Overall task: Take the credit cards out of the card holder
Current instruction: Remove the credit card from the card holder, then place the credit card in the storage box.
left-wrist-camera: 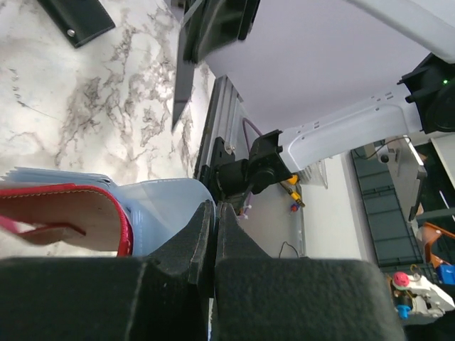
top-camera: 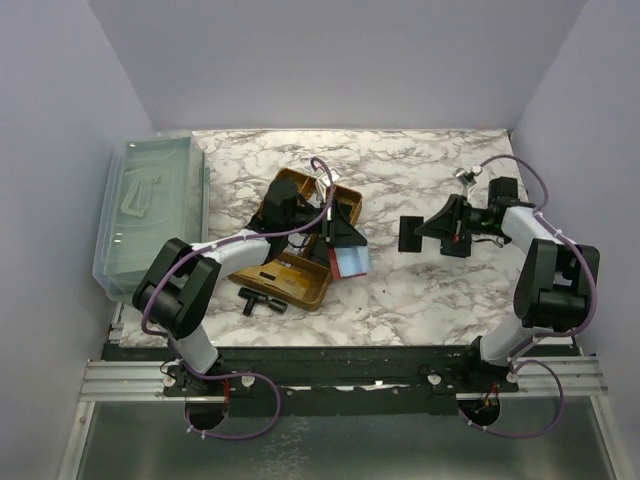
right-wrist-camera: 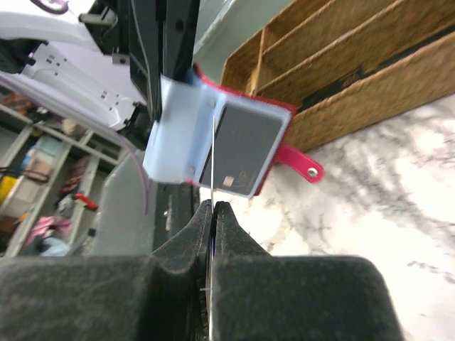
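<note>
The card holder [top-camera: 351,262] is red with light blue plastic sleeves and hangs just above the table's middle. My left gripper [top-camera: 335,240] is shut on a light blue sleeve [left-wrist-camera: 167,213] of it; the red cover [left-wrist-camera: 67,217] shows on the left of that view. In the right wrist view the holder [right-wrist-camera: 186,131] still has a dark chip card [right-wrist-camera: 245,150] in a sleeve, and its red snap strap [right-wrist-camera: 302,167] hangs free. My right gripper [right-wrist-camera: 213,207] is shut on a thin dark credit card [top-camera: 410,233], seen edge-on [right-wrist-camera: 212,163], held clear of the holder to its right.
A brown divided organiser tray [top-camera: 292,284] lies under and left of the holder. A clear plastic bin [top-camera: 150,210] stands at the far left edge. A small black tool [top-camera: 262,300] lies near the front. A black flat piece with a stud [left-wrist-camera: 75,18] lies on the marble.
</note>
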`<control>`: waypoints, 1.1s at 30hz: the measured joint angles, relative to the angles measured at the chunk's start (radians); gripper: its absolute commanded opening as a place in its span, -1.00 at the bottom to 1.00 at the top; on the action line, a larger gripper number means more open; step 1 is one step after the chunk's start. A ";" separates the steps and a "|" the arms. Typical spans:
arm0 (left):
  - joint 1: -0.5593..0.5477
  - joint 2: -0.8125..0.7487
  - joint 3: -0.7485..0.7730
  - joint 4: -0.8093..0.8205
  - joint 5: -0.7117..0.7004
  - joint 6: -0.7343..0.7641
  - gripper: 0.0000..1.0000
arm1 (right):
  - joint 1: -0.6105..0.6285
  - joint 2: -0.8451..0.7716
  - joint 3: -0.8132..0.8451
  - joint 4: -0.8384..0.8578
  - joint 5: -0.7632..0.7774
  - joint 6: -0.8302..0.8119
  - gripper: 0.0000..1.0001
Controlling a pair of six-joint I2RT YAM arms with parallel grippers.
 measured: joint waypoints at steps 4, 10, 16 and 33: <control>-0.045 0.046 0.043 0.002 -0.003 -0.013 -1.00 | -0.082 0.000 0.097 -0.131 0.000 -0.129 -1.00; -0.125 0.189 0.130 0.010 -0.028 -0.029 -1.00 | -0.149 -0.001 0.116 -0.185 0.002 -0.171 -1.00; -0.166 0.317 0.199 0.002 -0.068 -0.042 -1.00 | -0.148 -0.066 0.027 -0.079 0.044 -0.056 -1.00; -0.154 0.345 0.272 -0.624 -0.382 0.251 -0.54 | -0.113 -0.085 0.001 0.083 0.211 0.128 -1.00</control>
